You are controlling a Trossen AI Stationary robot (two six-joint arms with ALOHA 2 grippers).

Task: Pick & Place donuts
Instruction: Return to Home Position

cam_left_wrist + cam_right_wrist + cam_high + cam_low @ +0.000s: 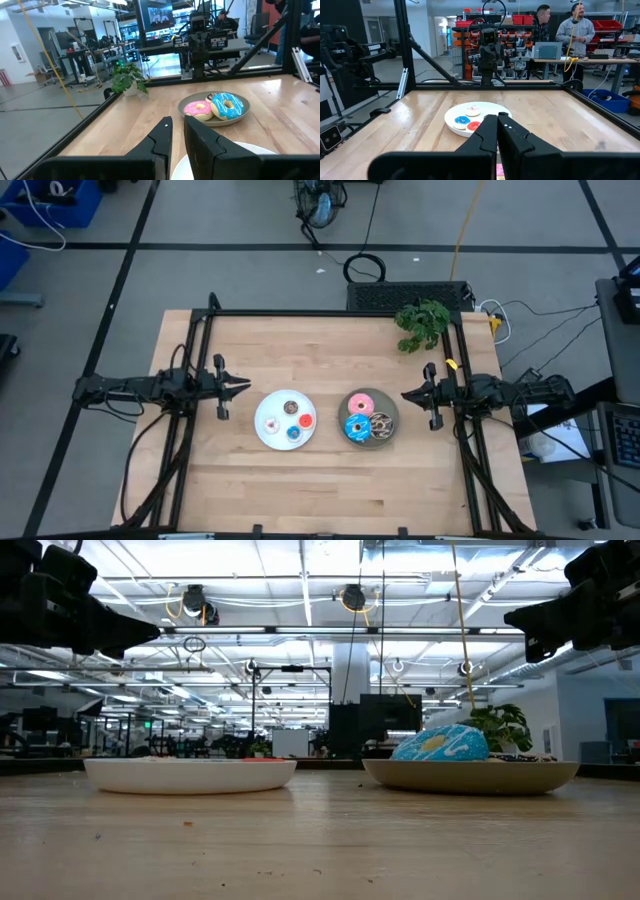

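Note:
A white plate (pixel 262 438) at the table's middle holds four small donuts: brown (pixel 291 407), white (pixel 271 423), red (pixel 305 420) and blue (pixel 293 433). To its right, a grey plate (pixel 392 408) holds the pink donut (pixel 361 402), the blue sprinkled donut (pixel 357 427) and the chocolate sprinkled donut (pixel 382 425). My left gripper (pixel 245 387) hovers left of the white plate, shut and empty but for a narrow slit between its fingers (pixel 178 131). My right gripper (pixel 405 393) hovers right of the grey plate, shut and empty (pixel 497 120).
A green potted plant (pixel 423 323) stands at the table's far right corner. A black frame (pixel 330 313) runs along the table's far, left and right sides. Bare wood lies near and far of the plates. People stand in the room beyond the table (pixel 572 30).

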